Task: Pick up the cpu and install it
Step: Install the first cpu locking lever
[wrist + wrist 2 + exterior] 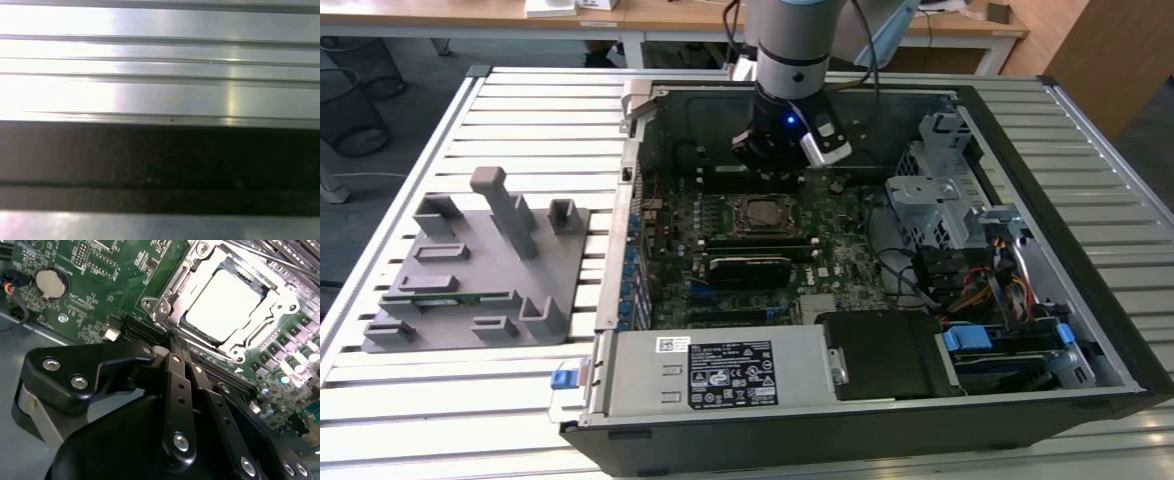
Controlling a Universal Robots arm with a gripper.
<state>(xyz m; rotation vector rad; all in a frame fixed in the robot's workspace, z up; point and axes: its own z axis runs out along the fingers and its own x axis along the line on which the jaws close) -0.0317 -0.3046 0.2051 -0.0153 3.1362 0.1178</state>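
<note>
The cpu (227,305) is a pale silvery square lying flat inside the metal-framed socket (165,305) on the green motherboard. In the exterior view the cpu (762,212) sits mid-board in the open computer case (1067,200). My gripper (777,165) hangs inside the case just behind the socket, a little above the board. In the second wrist view the black fingers (175,370) run together to a point, so the gripper (171,340) is shut with nothing in it, a short way from the socket's corner.
A grey fixture (467,265) with a green memory stick (447,298) stands on the slatted table (520,110) at the exterior view's left. Inside the case are a power supply (720,372), a drive cage (934,195) and cables (974,290). The first wrist view faces metal slats (160,95).
</note>
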